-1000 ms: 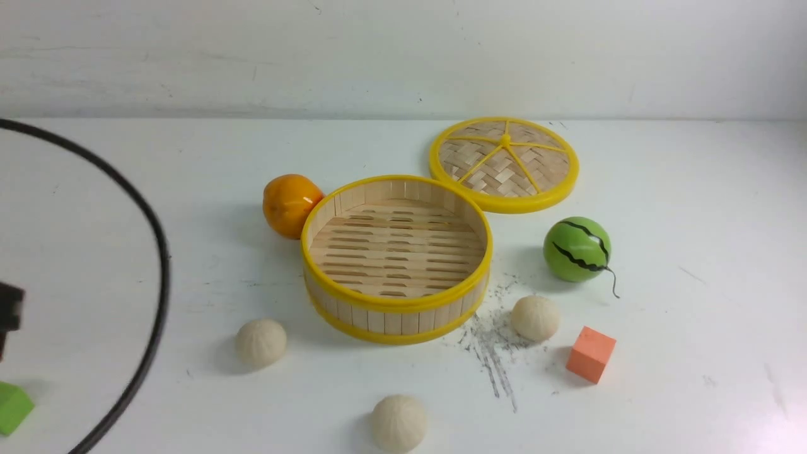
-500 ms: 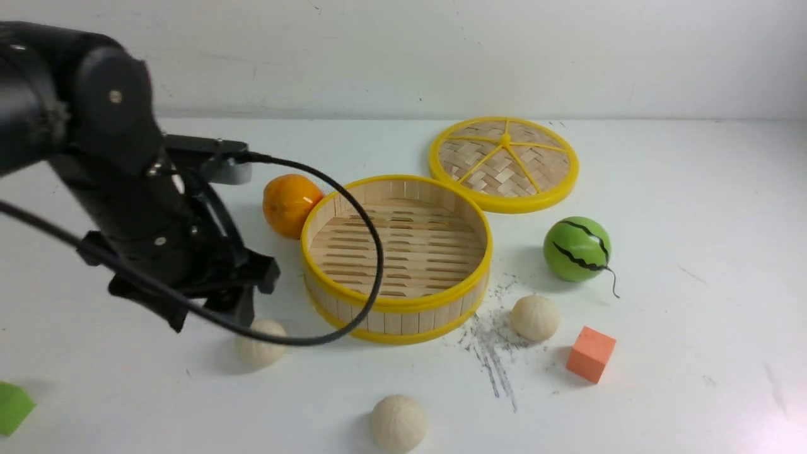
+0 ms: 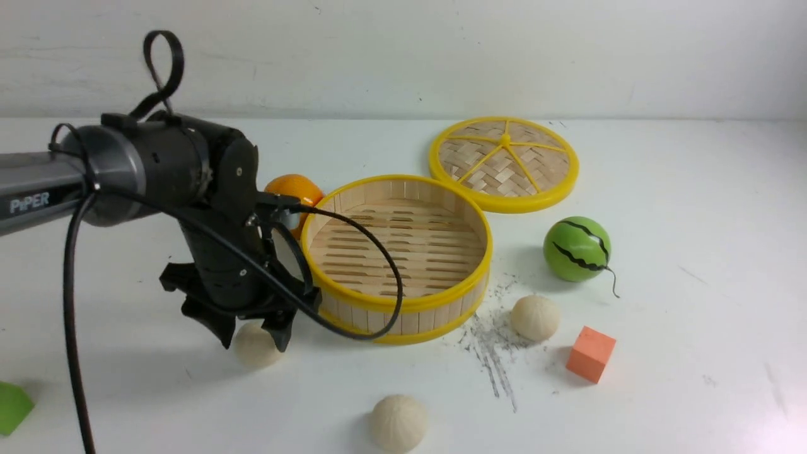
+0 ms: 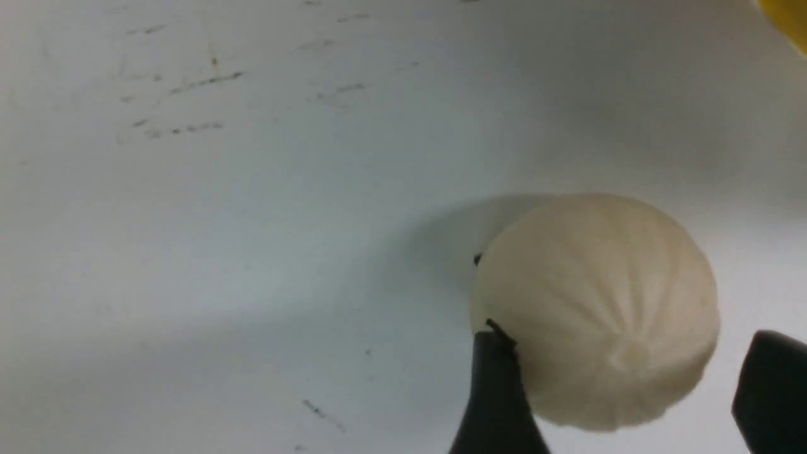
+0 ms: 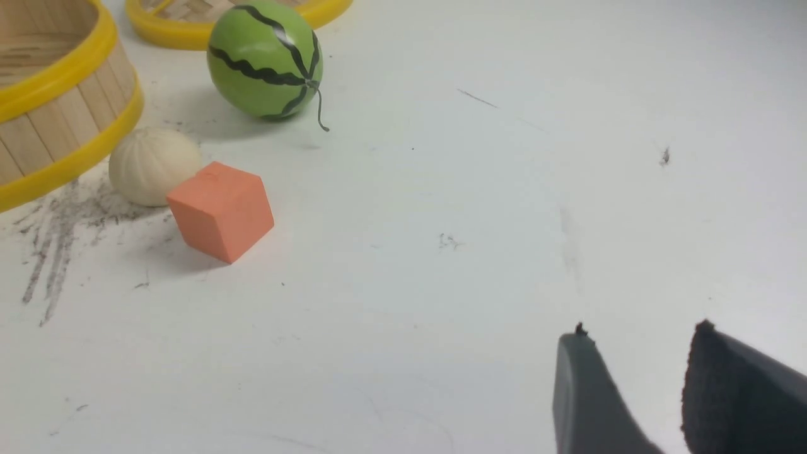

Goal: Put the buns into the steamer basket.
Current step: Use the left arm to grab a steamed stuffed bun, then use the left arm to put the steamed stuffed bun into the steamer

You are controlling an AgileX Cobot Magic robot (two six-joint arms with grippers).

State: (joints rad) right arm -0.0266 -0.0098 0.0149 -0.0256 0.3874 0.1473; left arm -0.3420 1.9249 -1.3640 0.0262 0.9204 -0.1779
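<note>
**Front view.** The left gripper (image 3: 254,341) stands at lower left, pointing down, its jaws spread to either side of one bun (image 3: 255,352). It is placed this way so that closing should pinch the round bun across its middle. This bun lies on the table just left of the basket (image 3: 397,304), which sits at centre with nothing in it. A second bun (image 3: 397,423) is at bottom centre and a third (image 3: 534,318) at the basket's lower right, so no bun is in yet. The lid (image 3: 504,165) lies behind the basket, leaving the top free for loading.

**Left wrist view.** One finger (image 4: 495,391) touches the bun's (image 4: 599,309) side and the other (image 4: 772,391) stands apart from it. The jaws are open and nothing is gripped.

**Right wrist view.** The right gripper (image 5: 656,394) hangs over bare table, its jaws slightly apart and empty, well away from the third bun (image 5: 151,165), which is beside the cube (image 5: 220,211). It is probably waiting out of the left arm's way.
</note>
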